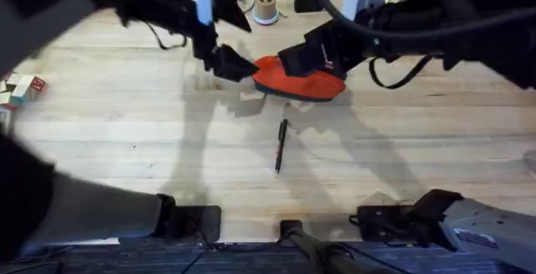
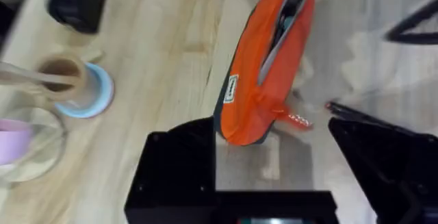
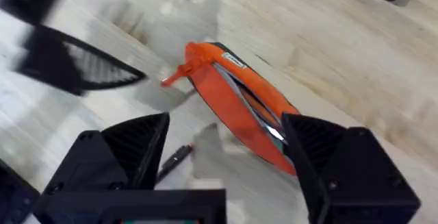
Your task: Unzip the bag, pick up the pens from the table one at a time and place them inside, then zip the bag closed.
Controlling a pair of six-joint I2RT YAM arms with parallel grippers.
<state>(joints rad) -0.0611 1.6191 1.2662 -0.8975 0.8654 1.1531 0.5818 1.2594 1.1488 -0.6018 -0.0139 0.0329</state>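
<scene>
So the orange bag (image 1: 299,80) is sitting toward the far middle of the desk (image 1: 126,140) with its zipper already gaping open. The left end effector (image 1: 239,69) has its fingers spread at the pull-tab end, and the right end effector (image 1: 293,60) is spread wide at the other end, neither actually pinching anything, both just open in the air above it. The black pen (image 1: 280,147) lies on the desk just nearer the bases, not picked up yet, so I'd guess that's next.

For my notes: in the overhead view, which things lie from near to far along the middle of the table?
Slim black pen → oval orange fabric bag → small wooden cup on a pale blue base.
</scene>
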